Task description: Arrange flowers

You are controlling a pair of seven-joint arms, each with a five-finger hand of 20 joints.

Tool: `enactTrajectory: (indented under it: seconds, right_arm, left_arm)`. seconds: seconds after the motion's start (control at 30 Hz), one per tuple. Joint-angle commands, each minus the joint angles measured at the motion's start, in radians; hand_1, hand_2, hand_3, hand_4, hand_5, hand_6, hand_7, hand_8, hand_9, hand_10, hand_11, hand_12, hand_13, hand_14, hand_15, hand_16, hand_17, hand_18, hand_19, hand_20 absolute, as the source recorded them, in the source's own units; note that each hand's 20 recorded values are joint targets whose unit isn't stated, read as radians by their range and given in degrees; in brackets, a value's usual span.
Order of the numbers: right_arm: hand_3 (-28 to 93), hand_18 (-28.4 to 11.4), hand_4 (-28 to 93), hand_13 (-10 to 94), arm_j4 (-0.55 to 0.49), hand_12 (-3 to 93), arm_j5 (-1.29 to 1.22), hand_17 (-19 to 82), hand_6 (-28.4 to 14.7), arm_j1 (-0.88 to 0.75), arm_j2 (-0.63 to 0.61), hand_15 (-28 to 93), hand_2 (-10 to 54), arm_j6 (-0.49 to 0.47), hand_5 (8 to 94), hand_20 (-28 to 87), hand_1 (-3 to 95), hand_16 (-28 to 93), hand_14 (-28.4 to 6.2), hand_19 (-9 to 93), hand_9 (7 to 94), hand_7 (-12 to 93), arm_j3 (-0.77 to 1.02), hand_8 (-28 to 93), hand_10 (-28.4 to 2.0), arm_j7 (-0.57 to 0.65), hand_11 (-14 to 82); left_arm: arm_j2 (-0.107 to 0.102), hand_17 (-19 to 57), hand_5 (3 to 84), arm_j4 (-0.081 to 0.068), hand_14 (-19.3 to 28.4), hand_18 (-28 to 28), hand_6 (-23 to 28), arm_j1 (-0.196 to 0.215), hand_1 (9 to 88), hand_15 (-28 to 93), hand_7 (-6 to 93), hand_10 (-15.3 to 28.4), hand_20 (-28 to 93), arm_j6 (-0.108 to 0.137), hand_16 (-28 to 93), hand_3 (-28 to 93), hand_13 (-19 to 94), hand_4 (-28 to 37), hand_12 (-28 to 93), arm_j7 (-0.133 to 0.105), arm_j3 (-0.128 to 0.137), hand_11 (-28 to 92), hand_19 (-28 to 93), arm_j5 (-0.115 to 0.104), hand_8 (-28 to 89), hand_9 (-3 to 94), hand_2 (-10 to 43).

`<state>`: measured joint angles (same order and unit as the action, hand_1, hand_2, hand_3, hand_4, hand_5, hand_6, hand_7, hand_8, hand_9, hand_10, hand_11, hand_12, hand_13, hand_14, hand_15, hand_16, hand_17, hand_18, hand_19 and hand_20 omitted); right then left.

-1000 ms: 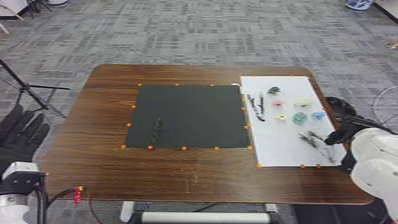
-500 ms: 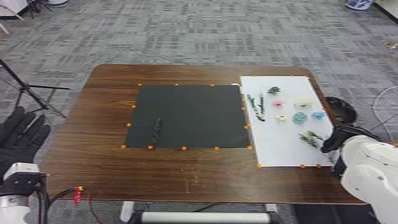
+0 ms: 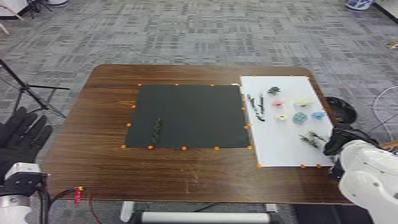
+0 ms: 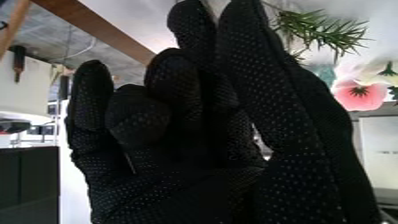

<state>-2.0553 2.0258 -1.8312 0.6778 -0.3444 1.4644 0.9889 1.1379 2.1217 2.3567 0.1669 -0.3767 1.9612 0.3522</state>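
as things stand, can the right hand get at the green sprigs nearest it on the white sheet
Probably yes: the right hand is at the edge of the white sheet, close to the green sprigs, with nothing seen between them.

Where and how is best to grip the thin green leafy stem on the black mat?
Probably pinch the thin green leafy stem near its middle, from above, fingers closing from left and right: it lies on the black mat, its length pointing away from the robot.

The pink flower (image 4: pixel 353 101) has a dark, starry centre.
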Motion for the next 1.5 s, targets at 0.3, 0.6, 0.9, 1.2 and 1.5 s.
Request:
enactTrajectory:
  seconds: [0.3, 0.6, 0.9, 1.2, 1.5]
  right_arm:
    - [67, -26.3, -16, 63, -0.031, 61.9, 0.086, 30, -1.4, -0.050, -0.014, 77, -9.5, 0.192, 73.7, 41, 54.1, 55, -17.4, 76, 71.8, 36, 0.011, 21, -14.6, -0.024, 50.3]
    - [70, -26.8, -12, 67, -0.162, 61.1, 0.018, 33, -2.6, -0.049, -0.035, 78, -9.5, 0.413, 69.1, 41, 50.3, 52, -15.9, 79, 71.6, 46, 0.036, 20, -12.2, -0.022, 51.3]
    - [70, -25.7, -9, 76, -0.148, 52.6, -0.024, 43, -2.4, 0.336, -0.050, 76, -7.9, 0.680, 65.0, 36, 47.8, 50, -10.9, 86, 78.1, 56, -0.376, 17, -12.3, -0.054, 54.8]
    - [68, -24.7, -12, 79, 0.038, 47.6, -0.084, 46, -2.2, 0.824, 0.108, 74, -6.5, 0.645, 65.4, 33, 48.4, 50, -9.1, 87, 81.2, 58, -0.875, 17, -11.1, -0.080, 55.3]
    - [68, -24.7, -14, 80, 0.186, 47.2, -0.121, 46, -2.2, 1.002, 0.273, 73, -6.8, 0.565, 65.8, 32, 49.4, 50, -8.9, 88, 81.8, 57, -1.106, 17, -11.0, -0.061, 54.6]
  left_arm:
    - [0.008, -6.7, 41.5, 0.002, 16.0, 15.9, 10.4, 0.017, 28.6, 28, 8.7, 16.7, 11, -0.016, -3, 74, 24, -28.3, 11, 0.008, -0.002, 21, 35, -0.003, -7, 32.5, 15.2]
    - [0.015, -6.7, 41.5, 0.009, 16.0, 15.9, 10.4, 0.032, 28.4, 28, 8.6, 16.7, 11, -0.011, -2, 74, 24, -28.3, 11, 0.000, 0.008, 20, 35, -0.005, -7, 32.5, 15.1]
    - [0.002, -6.8, 41.6, 0.008, 16.0, 16.0, 10.5, 0.017, 28.7, 28, 8.6, 16.6, 11, -0.003, -2, 74, 24, -28.3, 11, 0.007, 0.008, 21, 35, -0.017, -7, 32.5, 15.1]
    - [-0.013, -6.8, 41.6, 0.005, 16.0, 16.0, 10.5, -0.004, 28.6, 28, 8.6, 16.6, 11, 0.004, -2, 74, 25, -28.3, 11, 0.005, 0.000, 21, 35, -0.020, -7, 32.6, 15.0]
    - [-0.029, -6.8, 41.8, 0.007, 16.1, 16.1, 10.6, -0.004, 28.4, 28, 8.9, 16.9, 11, 0.024, -2, 73, 25, -28.3, 11, -0.001, 0.004, 21, 35, -0.031, -7, 32.8, 15.1]
